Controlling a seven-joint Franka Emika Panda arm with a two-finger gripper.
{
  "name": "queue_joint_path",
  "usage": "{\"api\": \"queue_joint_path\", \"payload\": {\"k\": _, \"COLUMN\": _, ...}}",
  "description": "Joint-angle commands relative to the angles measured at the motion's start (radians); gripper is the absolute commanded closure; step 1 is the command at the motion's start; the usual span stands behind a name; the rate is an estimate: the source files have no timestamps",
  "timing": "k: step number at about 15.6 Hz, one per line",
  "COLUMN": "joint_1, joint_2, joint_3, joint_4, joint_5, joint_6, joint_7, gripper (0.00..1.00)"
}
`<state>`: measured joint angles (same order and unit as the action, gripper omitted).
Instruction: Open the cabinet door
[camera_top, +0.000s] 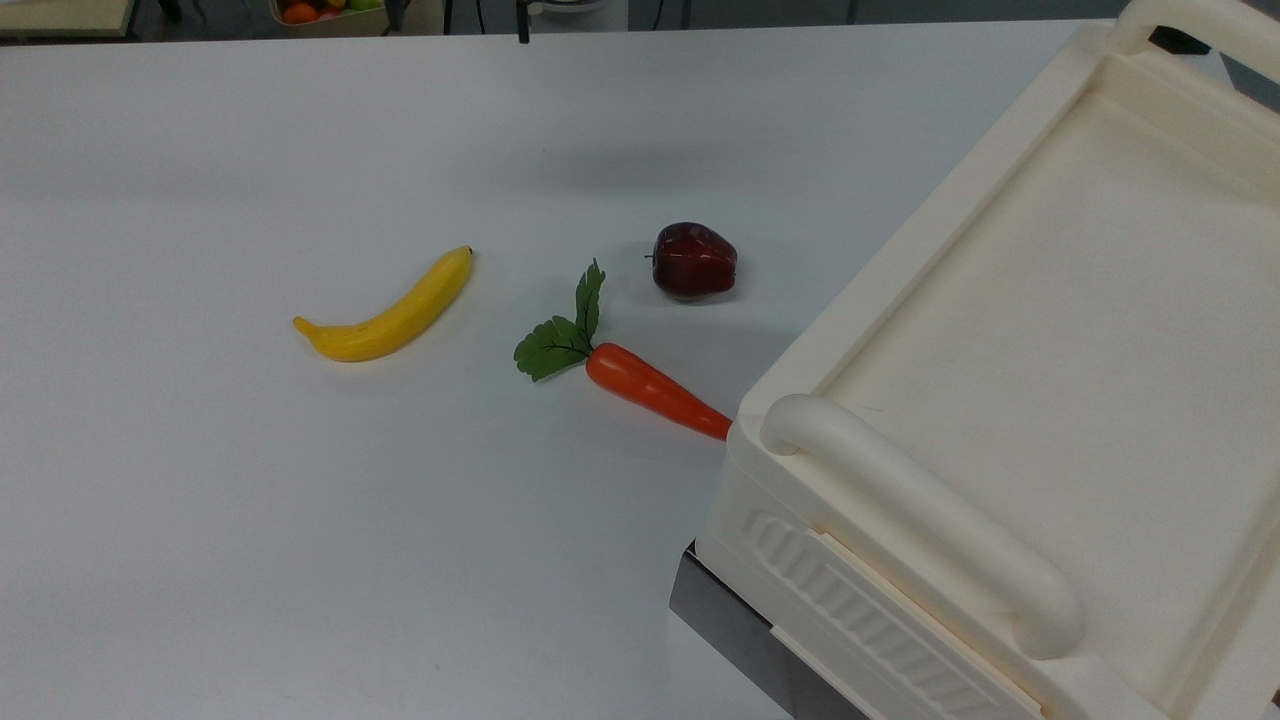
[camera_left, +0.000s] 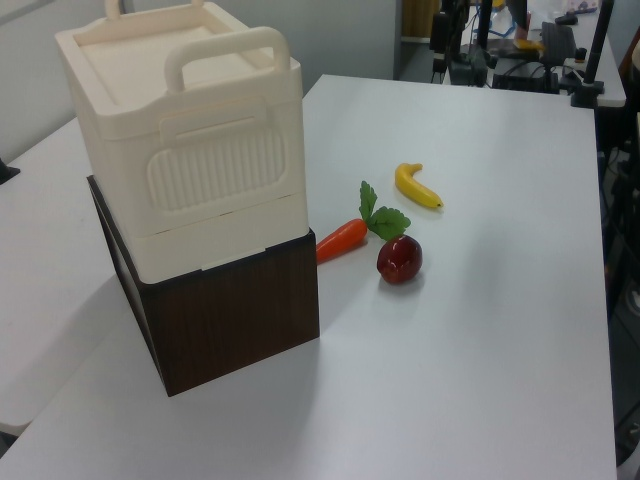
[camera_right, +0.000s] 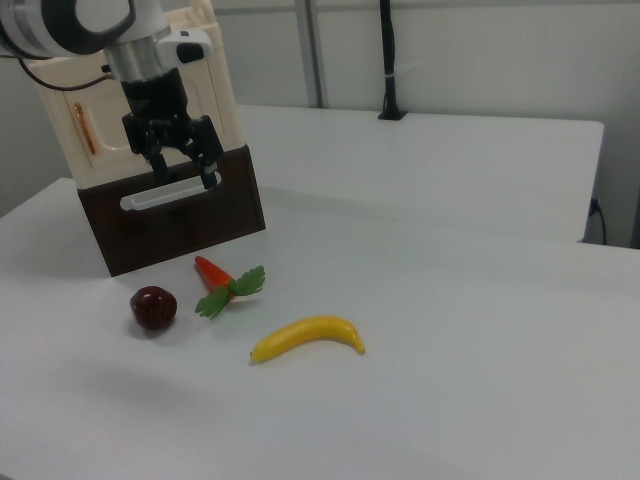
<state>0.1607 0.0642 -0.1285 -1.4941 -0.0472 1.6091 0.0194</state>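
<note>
No legible text, label, brand, number or sign on any visible surface.

White tables (camera_right: 480, 180), grey wall (camera_right: 480, 60) behind

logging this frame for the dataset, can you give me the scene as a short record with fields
gripper: black two-finger gripper, open, in front of the cabinet in the right view
cabinet: large cream plastic box on a dark wood-grain base
door: cream panel with copper-coloured strip, looks shut
table items: yellow banana, orange carrot with green leaves, dark red apple
contact: none, carrot tip just short of the cabinet
</note>
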Motion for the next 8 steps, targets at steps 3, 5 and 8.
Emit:
{"api": "queue_joint_path", "payload": {"k": 3, "joint_1": 0.049, "joint_2": -0.010, "joint_3": -0.005, "joint_4": 0.009, "joint_5": 0.021, "joint_6": 0.049, "joint_7": 0.002, "gripper": 0.00}}
{"api": "queue_joint_path", "payload": {"k": 5, "joint_1": 0.074, "joint_2": -0.010, "joint_3": -0.005, "joint_4": 0.011, "joint_5": 0.020, "joint_6": 0.063, "joint_7": 0.002, "gripper": 0.00}}
{"api": "queue_joint_path", "payload": {"k": 8, "joint_1": 0.097, "joint_2": -0.018, "joint_3": -0.005, "joint_4": 0.011, "joint_5": 0.018, "joint_6": 0.063, "joint_7": -0.013, "gripper": 0.00}}
